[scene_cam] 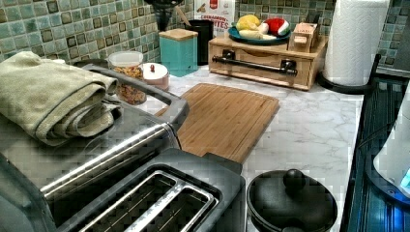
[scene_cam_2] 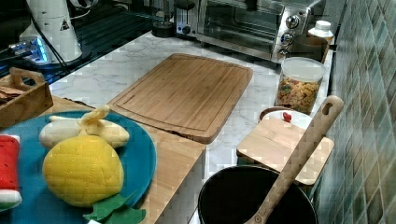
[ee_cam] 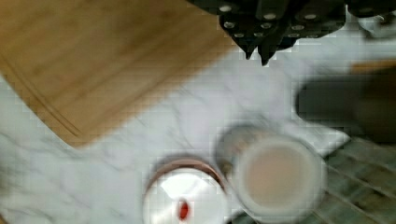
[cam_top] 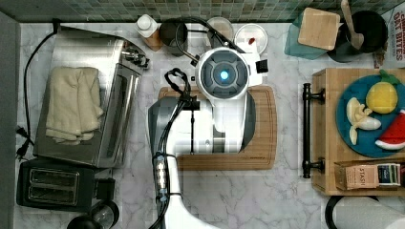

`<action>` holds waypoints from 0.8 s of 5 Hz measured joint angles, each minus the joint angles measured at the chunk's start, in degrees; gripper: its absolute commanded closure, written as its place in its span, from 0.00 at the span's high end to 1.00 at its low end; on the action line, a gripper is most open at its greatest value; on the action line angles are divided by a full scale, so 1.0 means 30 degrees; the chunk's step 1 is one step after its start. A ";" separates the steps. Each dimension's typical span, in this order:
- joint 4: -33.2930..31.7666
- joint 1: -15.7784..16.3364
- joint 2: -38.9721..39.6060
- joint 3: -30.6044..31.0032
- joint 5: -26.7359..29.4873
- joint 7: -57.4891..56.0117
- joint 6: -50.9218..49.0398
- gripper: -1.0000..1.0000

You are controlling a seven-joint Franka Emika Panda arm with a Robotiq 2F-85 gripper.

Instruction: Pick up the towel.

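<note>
The towel [cam_top: 71, 105] is a cream folded cloth lying on top of the silver toaster oven [cam_top: 119, 119] at the top view's left. In the left view the towel [scene_cam: 48, 96] fills the near left, its layered edges facing the oven's handle. My arm [cam_top: 223, 74] hovers over the far edge of the wooden cutting board [cam_top: 265, 129], well to the right of the towel in the top view. In the wrist view my gripper [ee_cam: 257, 52] has its fingertips [ee_cam: 250, 49] drawn together and shut on nothing, above marble beside the board's corner [ee_cam: 93, 60].
A black toaster [cam_top: 47, 186] sits in front of the oven. Jars [ee_cam: 280, 177] and a white lidded dish [ee_cam: 184, 200] lie below the gripper. A wooden box with a plate of toy fruit [cam_top: 367, 114] and a paper towel roll [scene_cam: 355, 38] stand at the top view's right.
</note>
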 measured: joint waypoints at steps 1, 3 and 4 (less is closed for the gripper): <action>-0.0765 -0.0027 -0.0513 0.0084 0.2036 -0.0958 0.2033 0.00; -0.1026 0.0069 -0.2047 0.0079 0.8363 -0.8817 0.0802 1.00; -0.0522 0.0066 -0.2186 0.0038 1.0112 -1.1307 -0.0746 1.00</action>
